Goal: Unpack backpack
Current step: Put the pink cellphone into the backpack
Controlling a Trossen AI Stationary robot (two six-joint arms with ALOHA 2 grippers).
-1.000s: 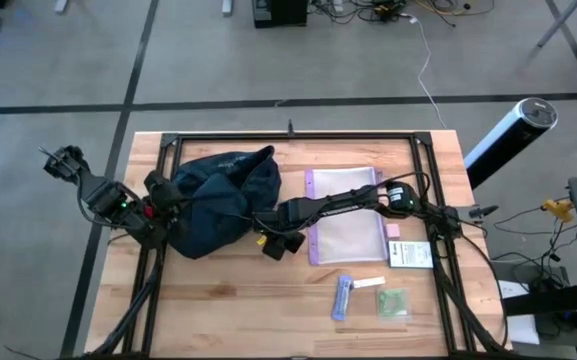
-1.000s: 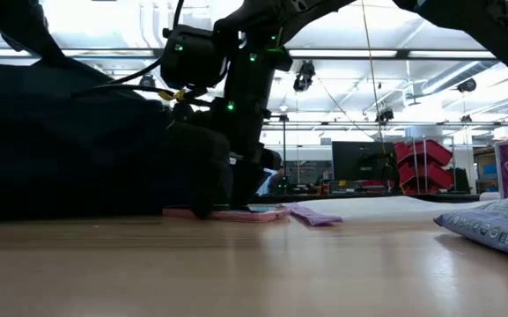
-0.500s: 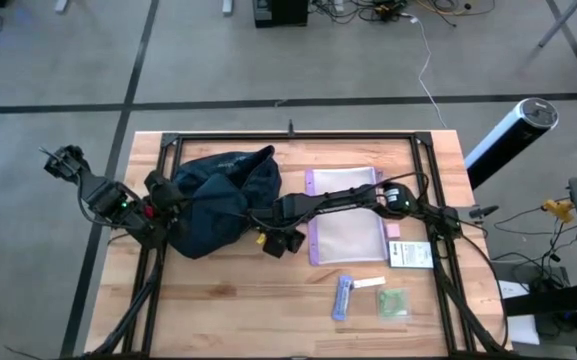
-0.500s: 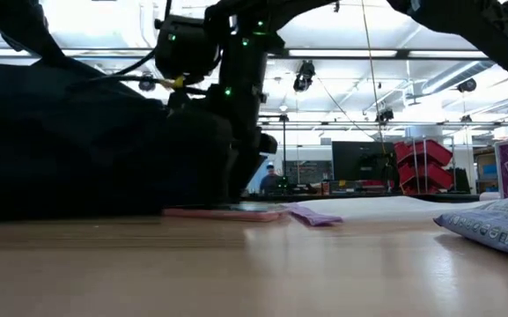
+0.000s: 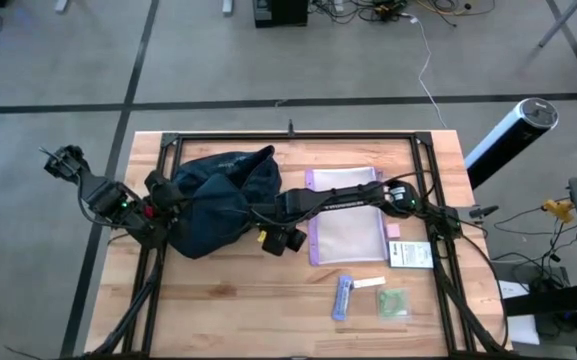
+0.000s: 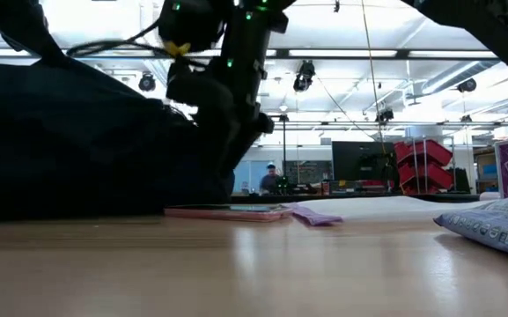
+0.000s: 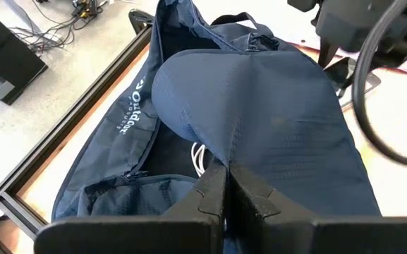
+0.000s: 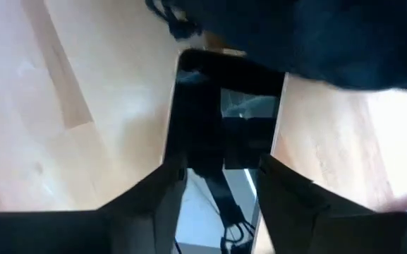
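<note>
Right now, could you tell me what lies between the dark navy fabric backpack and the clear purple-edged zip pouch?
In the high view, the right gripper and its forearm lie between the backpack and the pouch.

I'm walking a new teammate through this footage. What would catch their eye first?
The dark navy backpack bulging on the table's left half, with the left pincer shut on a fold of its fabric. Next, the right pincer at the bag's right edge, open above a flat black glossy object. A clear purple-edged pouch lies to the right.
</note>
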